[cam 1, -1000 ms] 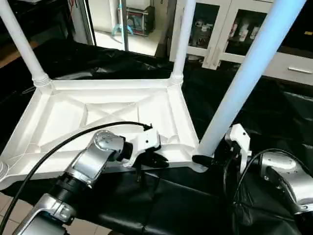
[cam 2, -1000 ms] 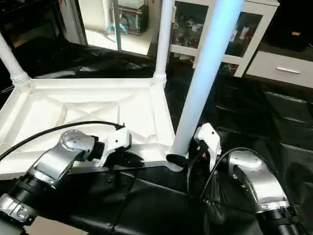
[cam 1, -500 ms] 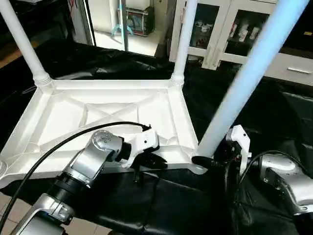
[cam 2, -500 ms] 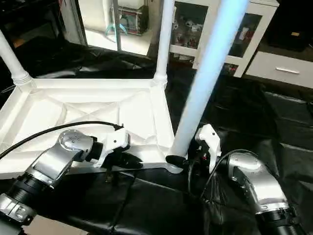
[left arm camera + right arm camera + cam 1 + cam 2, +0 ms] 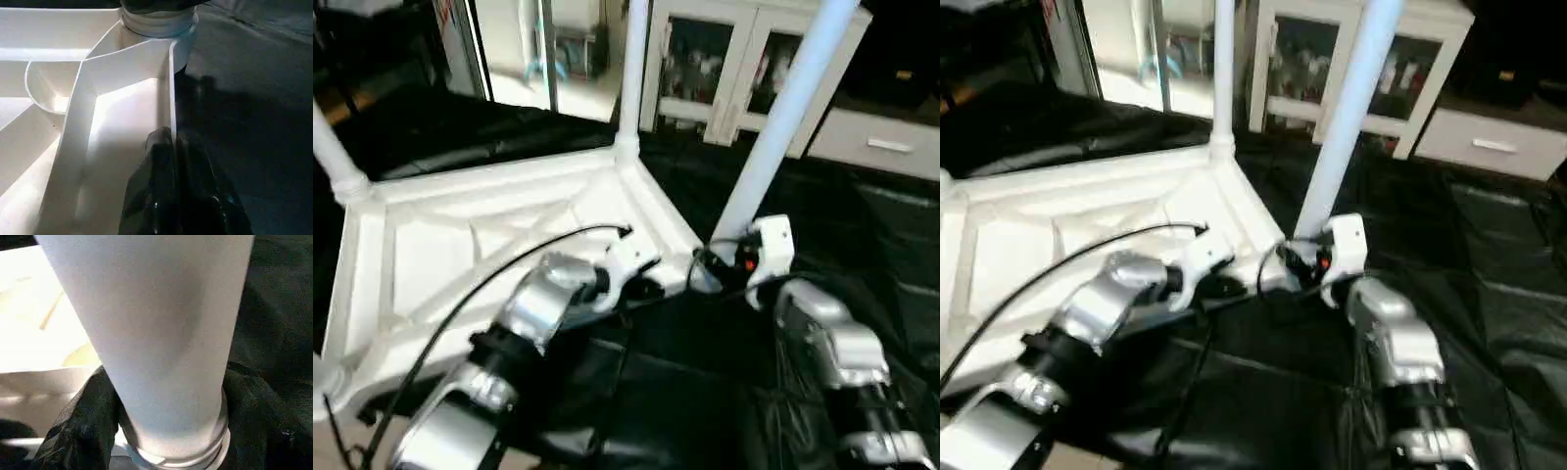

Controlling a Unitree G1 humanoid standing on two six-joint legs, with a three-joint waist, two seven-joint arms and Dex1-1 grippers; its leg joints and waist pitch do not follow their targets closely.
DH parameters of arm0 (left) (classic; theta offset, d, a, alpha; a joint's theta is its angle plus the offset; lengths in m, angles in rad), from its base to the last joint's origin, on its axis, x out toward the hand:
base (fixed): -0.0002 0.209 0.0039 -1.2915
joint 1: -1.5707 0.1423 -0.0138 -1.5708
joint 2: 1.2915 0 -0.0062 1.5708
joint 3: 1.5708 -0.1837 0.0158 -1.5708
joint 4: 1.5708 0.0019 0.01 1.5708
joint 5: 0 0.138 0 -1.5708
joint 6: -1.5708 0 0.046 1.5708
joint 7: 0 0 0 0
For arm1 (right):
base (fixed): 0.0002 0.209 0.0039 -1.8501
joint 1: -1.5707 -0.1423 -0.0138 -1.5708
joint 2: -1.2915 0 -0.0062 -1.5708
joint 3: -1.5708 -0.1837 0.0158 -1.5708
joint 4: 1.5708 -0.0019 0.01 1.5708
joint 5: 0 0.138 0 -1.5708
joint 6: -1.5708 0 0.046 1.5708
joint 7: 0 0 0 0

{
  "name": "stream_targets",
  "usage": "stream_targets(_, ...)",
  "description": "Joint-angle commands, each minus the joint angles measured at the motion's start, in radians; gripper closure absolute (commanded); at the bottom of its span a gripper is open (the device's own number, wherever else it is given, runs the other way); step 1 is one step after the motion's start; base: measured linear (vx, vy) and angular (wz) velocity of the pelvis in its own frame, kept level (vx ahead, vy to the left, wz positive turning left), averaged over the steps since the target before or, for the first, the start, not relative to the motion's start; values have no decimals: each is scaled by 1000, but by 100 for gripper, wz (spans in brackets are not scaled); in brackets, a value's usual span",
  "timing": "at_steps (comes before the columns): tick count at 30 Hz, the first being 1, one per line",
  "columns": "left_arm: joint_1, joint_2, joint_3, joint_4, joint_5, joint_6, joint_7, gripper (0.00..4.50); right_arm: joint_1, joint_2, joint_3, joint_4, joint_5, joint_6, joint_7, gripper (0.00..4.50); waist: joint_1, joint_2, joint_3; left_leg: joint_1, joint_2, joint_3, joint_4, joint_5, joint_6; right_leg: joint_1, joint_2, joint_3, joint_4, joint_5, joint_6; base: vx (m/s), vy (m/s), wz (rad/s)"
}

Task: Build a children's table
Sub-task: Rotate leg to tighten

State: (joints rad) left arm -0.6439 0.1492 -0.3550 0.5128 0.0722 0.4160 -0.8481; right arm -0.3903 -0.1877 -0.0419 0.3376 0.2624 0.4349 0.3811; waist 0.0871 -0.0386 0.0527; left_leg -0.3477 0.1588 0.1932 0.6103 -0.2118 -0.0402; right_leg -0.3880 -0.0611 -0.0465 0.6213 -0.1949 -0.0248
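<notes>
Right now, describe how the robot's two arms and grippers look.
Both arms are silver metal with rounded, ribbed segments. A black cable loops over the left arm; another curls by the right arm. Each wrist carries a white housing, and the left gripper and right gripper have black fingers.

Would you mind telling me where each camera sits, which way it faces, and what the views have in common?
Left and right eye views: on the head, looking forward and down over both silver forearms at the upturned white plastic table top on black sheeting.
Left wrist view: on the left wrist, looking along the left hand, pinched shut on the top's rim.
Right wrist view: on the right wrist, facing the white tube leg between the right hand's fingers.
Shared: both wrist views show the ringed corner socket where that leg stands.
</notes>
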Motion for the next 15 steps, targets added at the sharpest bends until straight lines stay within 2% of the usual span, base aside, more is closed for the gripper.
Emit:
stream_targets(1, -52, -62, 9, 9, -4, 5, 85, 450, 23, 72, 33, 95, -2, 51, -67, 186, -2, 7, -55, 13, 74, -37, -85, -198, -17, 32, -101, 55, -89, -235, -201, 0, 0, 0)
stream_targets(3, -66, -86, 30, 30, 3, 21, 146, 450, 12, 107, 3, 126, -6, 19, -149, 186, -2, 6, -53, 16, 74, -38, -87, -221, -25, 29, -101, 54, -94, -264, -194, 0, 0, 0)
stream_targets(6, -75, -98, 39, 44, 10, 20, 180, 450, 5, 126, -9, 138, -11, 1, -187, 186, -4, 8, -54, 14, 76, -41, -92, -233, -28, 32, -100, 53, -94, -270, -181, 0, 0, 0)
stream_targets(8, -89, -115, 46, 67, 13, 18, 213, 450, -7, 147, -6, 137, -28, -15, -213, 186, -6, 8, -54, 19, 76, -41, -94, -250, -35, 28, -99, 52, -97, -268, -176, 0, 0, 0)
stream_targets(15, -94, -118, 50, 84, 16, 12, 217, 450, -18, 153, -16, 107, -39, -19, -212, 186, -6, 9, -51, 16, 76, -40, -98, -256, -30, 28, -102, 55, -101, -266, -166, 0, 0, 0)
